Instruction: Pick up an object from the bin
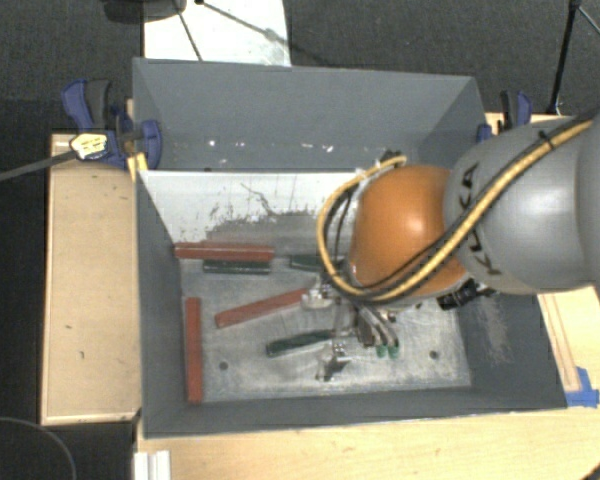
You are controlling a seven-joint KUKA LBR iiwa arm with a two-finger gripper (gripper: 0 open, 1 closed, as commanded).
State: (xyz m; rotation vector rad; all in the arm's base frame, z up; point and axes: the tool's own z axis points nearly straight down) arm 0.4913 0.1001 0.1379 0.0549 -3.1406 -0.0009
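1. The grey bin [165, 288] held a few loose sticks; nothing looked lifted clear yet.
2. The arm [540, 218] and its orange cover [400, 228] hid the floor's right middle.
3. A dark green stick [298, 344] lay near the middle, its right end at the claw [350, 356]; grasp and lift remained, I judged.
4. Whether the claw was open or closed could not be told.

Light falls on me from above, even and fairly bright. My orange cover [400, 228] wears a soft sheen on its crown, and the grey arm [550, 218] behind it gleams pale. Beyond my gripper [352, 353], small white glints dot the back wall of the bin [280, 108]. Under my gripper the floor is shadowed; farther from my arm it is brighter.
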